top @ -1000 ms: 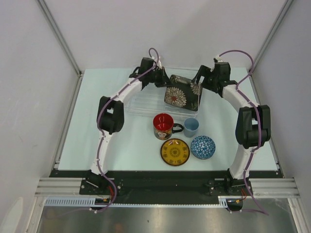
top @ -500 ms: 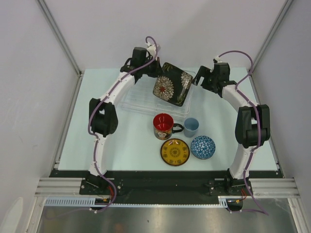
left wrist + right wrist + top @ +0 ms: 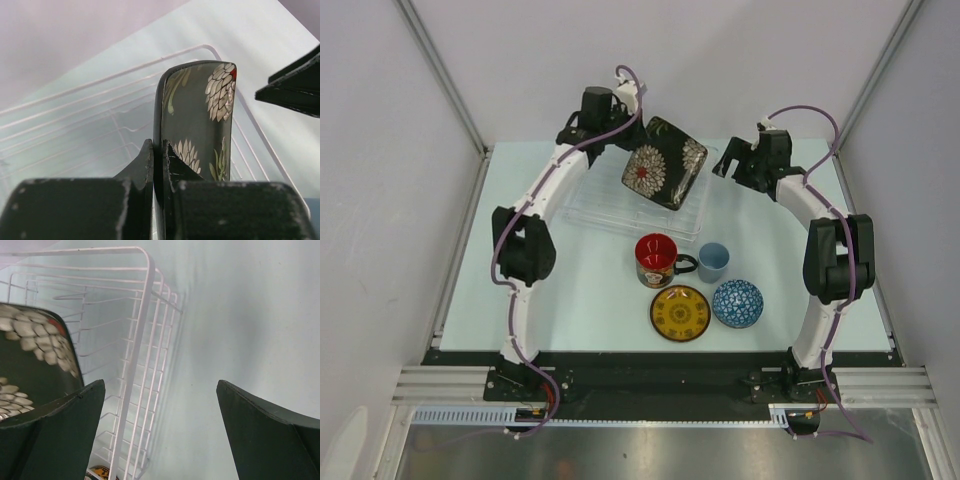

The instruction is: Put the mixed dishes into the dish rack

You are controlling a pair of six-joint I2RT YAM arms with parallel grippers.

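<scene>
- Above the dish rack hangs the black square floral plate, tilted with its patterned face up toward the overhead camera and not yet seated in any slot.
- Left tool is clamped on the plate's edge, one finger on each face, and the wrist view shows it plainly.
- Right tool stands wide with nothing in it, near the rack's right end and apart from the plate.
- To do this well, I'd say: bring the plate upright on edge and line its lower edge up with a gap between the ribs. Lower until the rack takes the weight, and only then let go.
- Watch out: a glossy plate pinched at one edge could swing or slip.
- Waiting on the worktop in front of the rack are the red mug, the small light-blue cup beside its handle, the yellow saucer and the blue-white bowl. That leaves four to go.
</scene>
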